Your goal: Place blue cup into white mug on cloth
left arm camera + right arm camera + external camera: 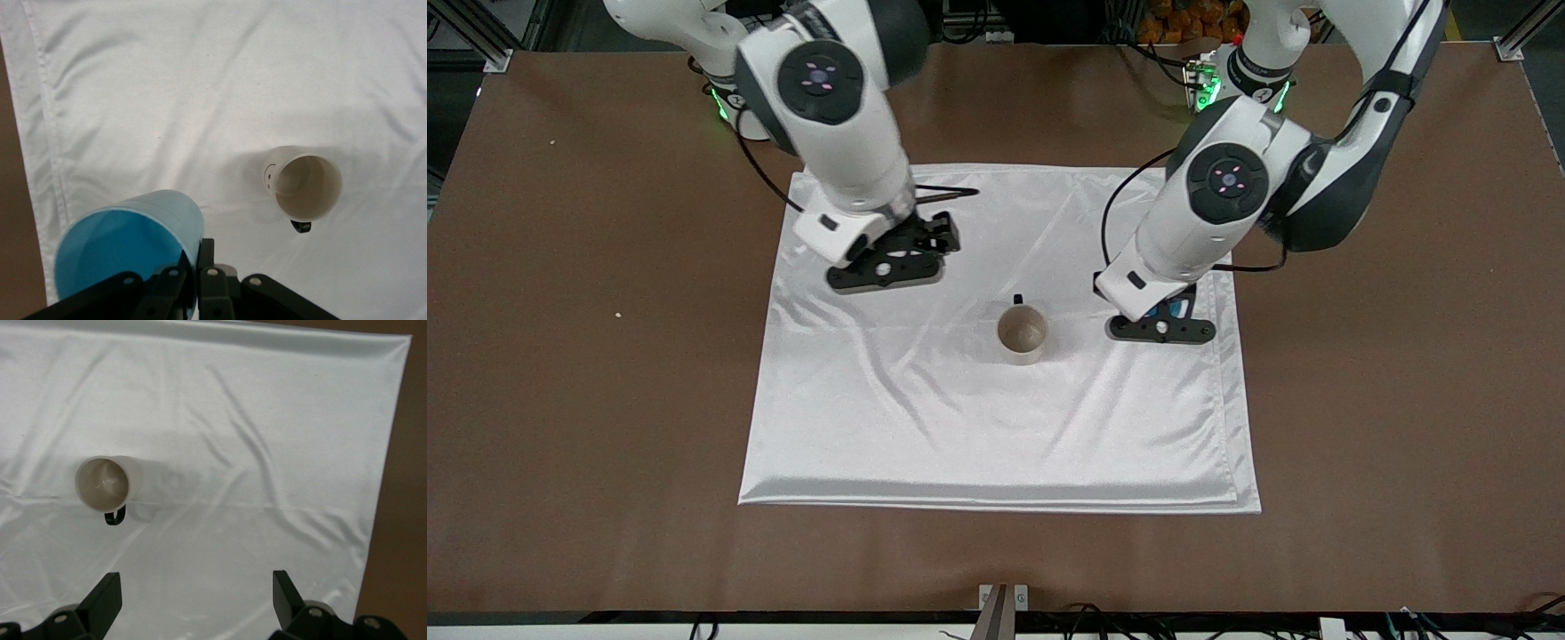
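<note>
The white mug [1022, 334] stands upright on the white cloth [960, 427], its black handle turned away from the front camera. My left gripper [1164, 322] is over the cloth beside the mug, toward the left arm's end, shut on the rim of the blue cup [1170, 310]. In the left wrist view the blue cup [127, 247] hangs tilted in my left gripper [197, 270], apart from the mug [304, 184]. My right gripper [889, 263] is open and empty over the cloth toward the right arm's end. In the right wrist view the gripper [195, 600] faces the mug [107, 483].
The cloth [200, 80] lies creased on the brown table [560, 356], and its edge shows in the right wrist view [390, 420]. A few small crumbs lie on the table toward the right arm's end.
</note>
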Available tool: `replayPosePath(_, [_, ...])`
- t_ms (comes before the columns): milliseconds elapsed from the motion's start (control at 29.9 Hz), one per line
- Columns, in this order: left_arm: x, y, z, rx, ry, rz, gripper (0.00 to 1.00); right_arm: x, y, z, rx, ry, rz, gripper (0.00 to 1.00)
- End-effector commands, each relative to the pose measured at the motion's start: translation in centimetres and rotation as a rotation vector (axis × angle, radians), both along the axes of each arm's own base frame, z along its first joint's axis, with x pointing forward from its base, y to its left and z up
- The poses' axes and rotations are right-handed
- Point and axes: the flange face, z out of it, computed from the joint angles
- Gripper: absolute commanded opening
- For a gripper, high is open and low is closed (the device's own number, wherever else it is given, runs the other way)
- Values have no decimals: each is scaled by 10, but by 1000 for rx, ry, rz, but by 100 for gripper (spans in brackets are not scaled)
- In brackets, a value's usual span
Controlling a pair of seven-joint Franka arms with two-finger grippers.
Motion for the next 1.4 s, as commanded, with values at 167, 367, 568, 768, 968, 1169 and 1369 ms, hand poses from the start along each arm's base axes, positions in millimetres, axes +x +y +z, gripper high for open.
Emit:
replayPosePath(167, [4, -62, -33, -8, 2, 42, 0, 19, -145, 50, -15, 103, -184, 100])
replayPosePath(367, [-5, -98, -51, -33, -10, 53, 0, 26, -194, 66, -65, 59, -148, 100])
replayPosePath(568, [-11, -118, -69, -51, -31, 61, 0, 39, -247, 68, -85, 40, -94, 100])
replayPosePath(768, [-17, -129, -82, -54, -36, 50, 0, 49, -282, 66, -78, 18, -90, 100])
replayPosePath(968, [-20, -137, -106, -20, -55, 52, 0, 56, -297, 55, -73, 4, -94, 100])
replayPosePath(1169, [-19, -137, -114, -20, -56, 68, 0, 60, -312, 53, -64, -3, -111, 100])
replayPosePath(1369, [-26, -146, -125, -17, -51, 68, 0, 62, -323, 52, -62, -7, -117, 100])
